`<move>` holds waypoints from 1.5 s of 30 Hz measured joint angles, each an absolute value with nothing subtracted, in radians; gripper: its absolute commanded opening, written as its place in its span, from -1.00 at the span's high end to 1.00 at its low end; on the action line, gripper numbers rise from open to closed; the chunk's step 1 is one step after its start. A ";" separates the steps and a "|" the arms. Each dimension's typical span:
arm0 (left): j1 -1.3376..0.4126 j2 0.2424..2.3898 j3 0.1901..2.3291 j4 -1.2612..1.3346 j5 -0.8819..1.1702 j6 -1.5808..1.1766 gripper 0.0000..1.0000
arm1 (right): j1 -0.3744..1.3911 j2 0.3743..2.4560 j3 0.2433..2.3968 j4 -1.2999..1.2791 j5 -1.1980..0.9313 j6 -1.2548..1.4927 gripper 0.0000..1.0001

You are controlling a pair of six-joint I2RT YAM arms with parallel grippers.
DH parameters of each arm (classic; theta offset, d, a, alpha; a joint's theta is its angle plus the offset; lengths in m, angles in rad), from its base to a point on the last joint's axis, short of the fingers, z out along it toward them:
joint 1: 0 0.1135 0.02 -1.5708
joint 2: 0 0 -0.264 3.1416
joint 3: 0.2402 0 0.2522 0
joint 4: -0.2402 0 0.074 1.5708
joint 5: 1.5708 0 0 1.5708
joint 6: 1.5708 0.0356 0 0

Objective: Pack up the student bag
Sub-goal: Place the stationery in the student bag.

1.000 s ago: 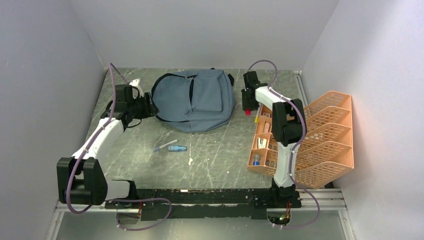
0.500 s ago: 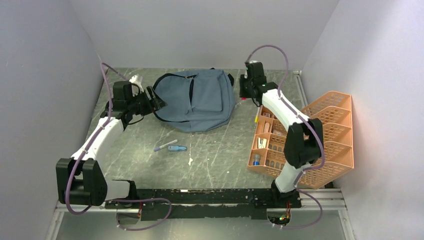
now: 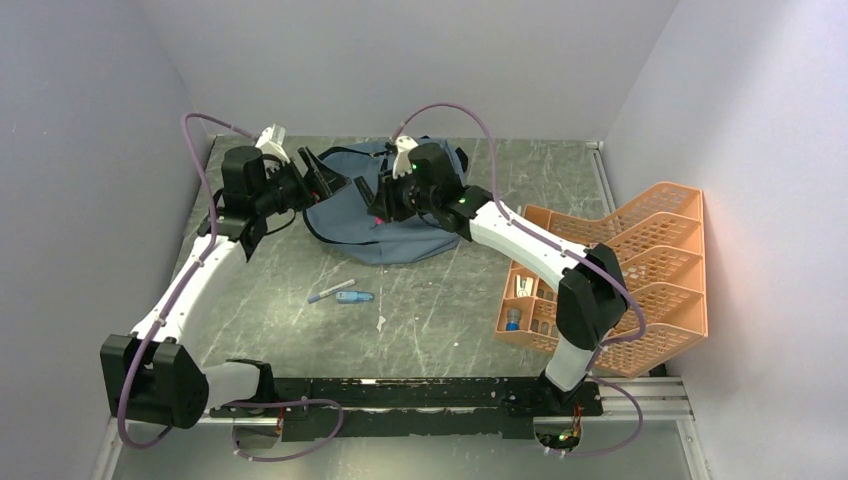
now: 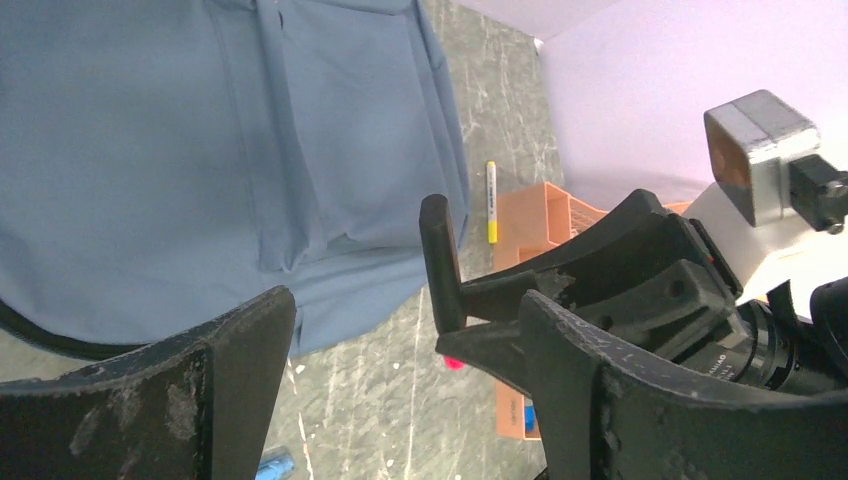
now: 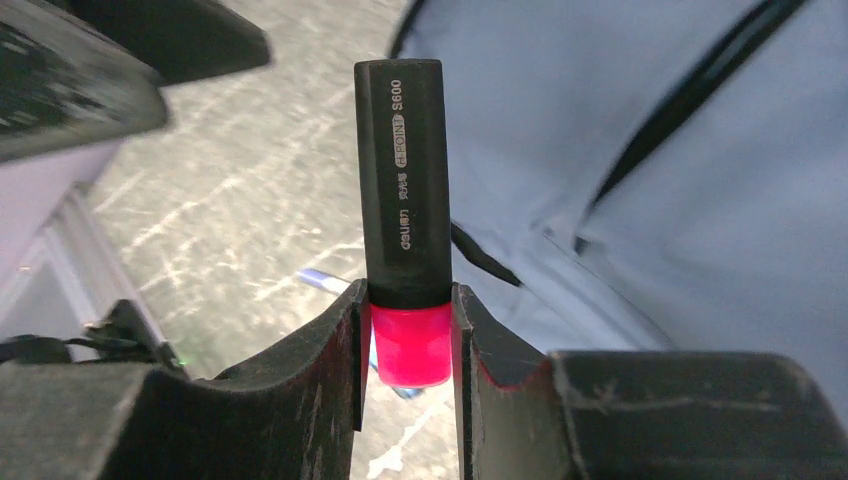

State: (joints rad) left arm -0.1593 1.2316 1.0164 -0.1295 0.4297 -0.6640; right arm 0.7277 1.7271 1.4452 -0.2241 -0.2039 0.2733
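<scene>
While the left gripper (image 3: 322,176) gapes empty, the right gripper (image 5: 408,322) clamps a highlighter (image 5: 403,180), seemingly above the student bag (image 4: 150,150).

Over the left part of the student bag (image 3: 405,240), your right gripper (image 3: 378,203) with its highlighter (image 5: 404,190) sits just beside the spread left gripper (image 3: 320,178); tight there. The table (image 3: 440,300) in front lies free bar two pens (image 3: 354,297). The orange tray (image 3: 660,270) blocks the right.

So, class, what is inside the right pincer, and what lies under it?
A black marker with a pink end, clamped in the right pincer. Under it lie the student bag and table; the bag's inside is hidden.
</scene>
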 measured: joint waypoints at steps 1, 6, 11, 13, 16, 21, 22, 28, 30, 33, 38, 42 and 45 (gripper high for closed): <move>-0.164 1.230 1.016 -0.127 0.430 -0.670 -0.72 | 0.731 1.729 1.445 -0.208 -0.222 0.287 0.71; -0.191 1.229 1.007 -0.119 0.426 -0.692 -0.61 | 0.739 1.733 1.433 -0.103 -0.323 0.356 0.71; -0.219 1.229 0.990 -0.118 0.418 -0.704 -0.25 | 0.755 1.737 1.431 -0.058 -0.369 0.382 0.71; -0.226 1.229 0.989 -0.116 0.413 -0.712 -0.10 | 0.759 1.737 1.431 -0.049 -0.379 0.385 0.70; -0.232 1.229 0.989 -0.113 0.408 -0.717 0.14 | 0.762 1.737 1.431 -0.045 -0.386 0.385 0.69; -0.238 1.233 0.989 -0.101 0.403 -0.722 0.66 | 0.763 1.737 1.429 -0.043 -0.376 0.383 0.41; -0.239 1.234 0.989 -0.099 0.403 -0.725 0.75 | 0.764 1.737 1.427 -0.043 -0.371 0.381 0.32; -0.244 1.234 0.986 -0.096 0.396 -0.725 0.90 | 0.768 1.736 1.413 -0.034 -0.347 0.378 -0.12; -0.244 1.238 0.985 -0.096 0.386 -0.721 0.90 | 0.768 1.736 1.412 -0.034 -0.328 0.377 -0.17; -0.244 1.251 0.986 -0.102 0.358 -0.701 0.90 | 0.768 1.728 1.401 -0.033 -0.292 0.375 -0.19; -0.233 1.285 1.011 -0.178 0.213 -0.596 0.90 | 0.768 1.696 1.380 -0.040 -0.142 0.375 -0.22; -0.198 1.277 1.011 -0.210 0.125 -0.516 0.90 | 0.768 1.724 1.437 -0.115 0.052 0.374 -0.24; -0.177 1.253 0.987 -0.215 0.073 -0.467 0.90 | 0.768 1.812 1.550 -0.182 0.211 0.363 -0.25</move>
